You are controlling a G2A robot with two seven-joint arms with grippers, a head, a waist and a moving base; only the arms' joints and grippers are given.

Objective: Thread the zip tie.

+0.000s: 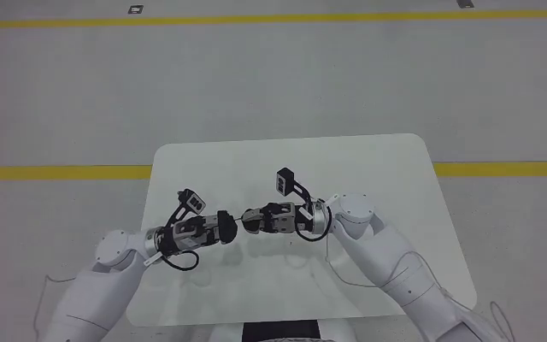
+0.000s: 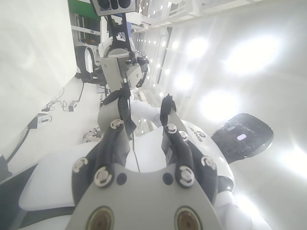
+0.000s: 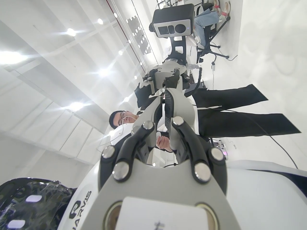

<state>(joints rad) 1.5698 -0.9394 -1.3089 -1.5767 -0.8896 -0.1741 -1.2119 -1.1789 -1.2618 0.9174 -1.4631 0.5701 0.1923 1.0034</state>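
Both arms meet above the middle of the white table [image 1: 385, 171], with their grippers facing each other tip to tip. A thin black zip tie [image 1: 238, 221] bridges the short gap between them. My right gripper [image 1: 250, 219] is shut on one end of the zip tie, its ridged pads pressed together in the right wrist view [image 3: 165, 93]. My left gripper [image 2: 145, 96] is partly open, its two fingers closing. The zip tie [image 2: 133, 144] runs down between them, close along one finger [image 2: 123, 113], from the right gripper [image 2: 123, 88] facing it. In the top view the left gripper [image 1: 229, 226] sits just left of the tie.
The table's rounded edge runs all around the arms, with bare surface toward the far side [image 1: 291, 162]. Grey floor with yellow lines [image 1: 77, 172] lies beyond it.
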